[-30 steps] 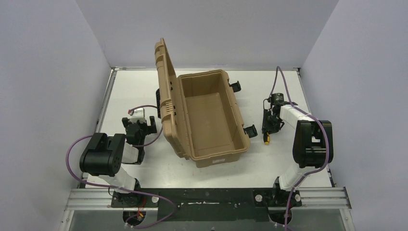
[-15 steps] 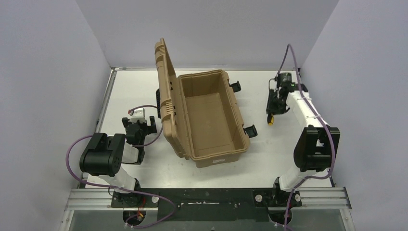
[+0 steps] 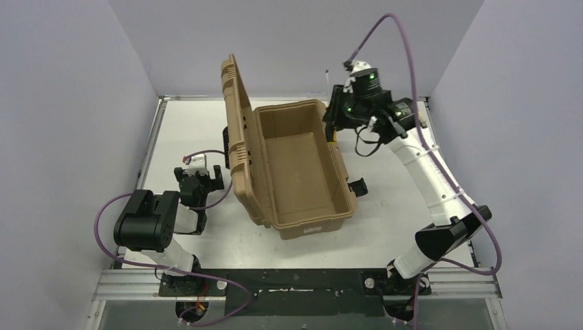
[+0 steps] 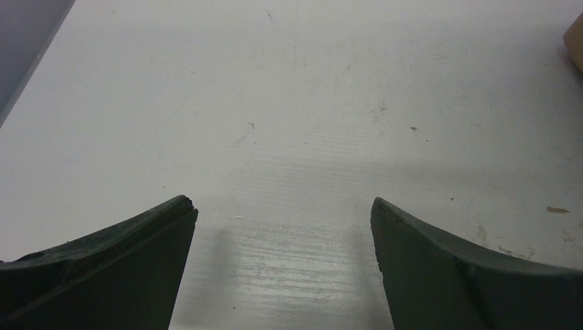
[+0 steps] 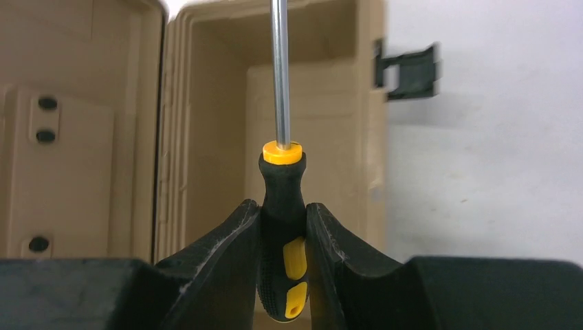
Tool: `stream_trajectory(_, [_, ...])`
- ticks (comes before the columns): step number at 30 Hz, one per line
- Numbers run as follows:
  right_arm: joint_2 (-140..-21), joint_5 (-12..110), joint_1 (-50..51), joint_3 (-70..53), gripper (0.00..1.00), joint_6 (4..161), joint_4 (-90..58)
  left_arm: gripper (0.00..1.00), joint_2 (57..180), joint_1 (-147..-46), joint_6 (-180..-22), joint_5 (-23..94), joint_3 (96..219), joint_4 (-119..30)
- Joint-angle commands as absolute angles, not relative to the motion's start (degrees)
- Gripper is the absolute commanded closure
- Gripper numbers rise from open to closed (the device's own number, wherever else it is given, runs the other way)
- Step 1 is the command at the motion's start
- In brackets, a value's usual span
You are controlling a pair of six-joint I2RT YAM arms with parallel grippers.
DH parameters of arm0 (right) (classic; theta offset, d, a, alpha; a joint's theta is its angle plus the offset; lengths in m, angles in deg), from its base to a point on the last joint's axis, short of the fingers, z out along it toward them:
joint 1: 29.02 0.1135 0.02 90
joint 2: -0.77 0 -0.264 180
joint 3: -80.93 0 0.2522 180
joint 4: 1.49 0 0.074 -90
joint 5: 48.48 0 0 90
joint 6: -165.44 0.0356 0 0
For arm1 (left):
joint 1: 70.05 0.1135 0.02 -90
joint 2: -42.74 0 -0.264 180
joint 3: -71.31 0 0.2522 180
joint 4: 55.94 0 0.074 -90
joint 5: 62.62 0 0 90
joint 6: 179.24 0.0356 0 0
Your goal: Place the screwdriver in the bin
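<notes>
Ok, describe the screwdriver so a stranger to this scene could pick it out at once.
Find the big tan bin, lid open, in the middle of the table. At its far right corner the right hand grips the screwdriver by the handle. Only it has a thin shiny shaft and a black grip with yellow; the nearby latches are plain black.

A lab robot cell: white table (image 3: 185,130), blank walls (image 3: 295,41).

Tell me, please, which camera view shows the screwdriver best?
The right wrist view: the screwdriver stands centred, its black-and-yellow handle clamped in the right gripper, shaft pointing toward the back wall. The top external view hides it almost wholly under that gripper; the left wrist view shows none of it.
</notes>
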State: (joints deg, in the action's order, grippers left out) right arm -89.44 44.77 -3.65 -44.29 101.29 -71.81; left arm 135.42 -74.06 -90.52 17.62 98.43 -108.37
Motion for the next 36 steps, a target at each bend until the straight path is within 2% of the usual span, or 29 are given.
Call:
stream_trajectory(1, [-92.2, 44.6, 2.5, -37.3, 1.00, 106.3, -68.4, 0.03, 135.2, -73.7, -90.9, 18.3, 99.7, -111.6])
stream_trajectory(11, [-101.2, 47.9, 8.9, -19.7, 1.00, 107.5, -54.5, 0.03, 135.0, -73.7, -91.0, 18.3, 99.7, -111.3])
stream_trajectory(20, [-111.6, 45.3, 9.3, -17.1, 1.00, 106.2, -49.5, 0.03, 134.9, -73.7, -91.1, 18.3, 99.7, -111.1])
stream_trajectory(27, [-114.5, 43.2, 9.5, -15.5, 1.00, 106.7, -48.1, 0.03, 135.0, -73.7, -91.1, 18.4, 99.7, -111.3])
stream_trajectory(29, [-114.4, 42.6, 9.5, -15.5, 0.93, 107.0, -48.2, 0.03, 135.0, -73.6, -91.0, 18.4, 99.7, -111.3])
stream_trajectory(33, [-113.5, 41.7, 9.5, -15.3, 0.66, 108.0, -47.7, 0.03, 135.0, -73.6, -91.0, 18.5, 99.7, -111.4])
stream_trajectory(36, [-112.3, 40.5, 9.6, -16.1, 0.51, 108.1, -48.0, 0.03, 135.0, -73.6, -91.0, 18.5, 99.7, -111.4])
